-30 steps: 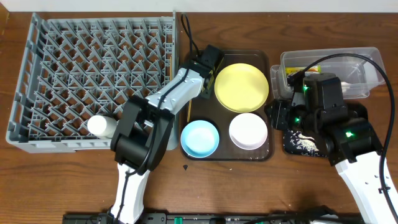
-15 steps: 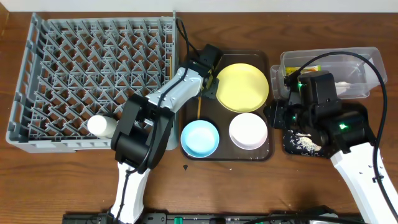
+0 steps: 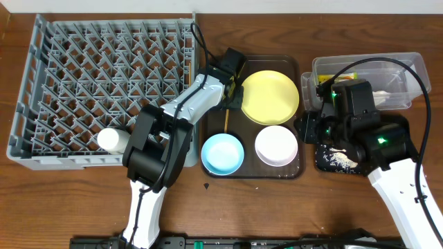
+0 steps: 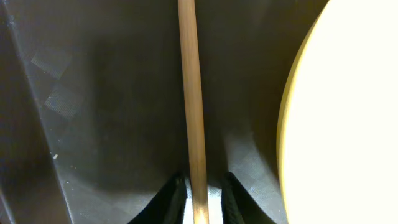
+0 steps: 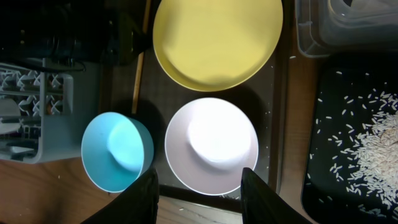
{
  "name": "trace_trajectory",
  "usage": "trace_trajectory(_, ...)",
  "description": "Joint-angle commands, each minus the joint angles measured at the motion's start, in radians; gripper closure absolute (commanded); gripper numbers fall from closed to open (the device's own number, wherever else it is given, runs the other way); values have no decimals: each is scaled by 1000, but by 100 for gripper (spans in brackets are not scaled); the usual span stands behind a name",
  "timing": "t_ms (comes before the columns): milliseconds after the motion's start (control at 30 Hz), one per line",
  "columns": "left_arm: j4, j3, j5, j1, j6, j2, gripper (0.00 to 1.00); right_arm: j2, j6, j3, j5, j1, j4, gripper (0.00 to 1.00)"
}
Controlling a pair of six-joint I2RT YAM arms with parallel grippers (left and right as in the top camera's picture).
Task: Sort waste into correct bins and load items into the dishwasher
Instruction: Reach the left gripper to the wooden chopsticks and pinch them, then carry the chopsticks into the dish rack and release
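Note:
My left gripper [image 3: 232,91] is over the left side of the dark brown serving tray [image 3: 291,170], closing on a thin wooden chopstick [image 3: 227,122]. The left wrist view shows the chopstick [image 4: 191,112] running between the jaws [image 4: 199,200], next to the pale yellow plate [image 4: 348,112]. The plate [image 3: 269,96], light blue bowl [image 3: 222,153] and white bowl [image 3: 276,144] sit on that tray. My right gripper [image 5: 200,198] is open and empty above the white bowl [image 5: 211,146]. Rice scraps [image 3: 339,159] lie in the black tray [image 3: 320,163]. A small white cup [image 3: 112,140] lies in the grey dish rack [image 3: 104,76].
The clear tub [image 3: 387,69] at the back right holds a green-and-yellow wrapper [image 3: 333,79]. The right arm covers part of the black tray and the tub's front. A few rice grains lie on the wooden table [image 3: 208,185] in front of the serving tray.
The chopstick's free end has swung right with my left gripper, from the tray's left edge toward the plate. The right arm shifted slightly left.

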Motion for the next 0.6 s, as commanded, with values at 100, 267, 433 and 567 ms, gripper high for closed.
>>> trace_trajectory(100,-56,-37,18,5,39,39,92,2,11,-6,-6,4,-2,61)
trace_trajectory(267,-142,19,18,21,74,-55,92,2,11,-6,-5,4,-5,62)
trace_trajectory(433,-161,25,18,46,73,-242,92,2,11,-6,-6,4,-6,62)
trace_trajectory(567,-169,25,16,76,73,-376,92,2,11,-6,-5,4,-8,62)
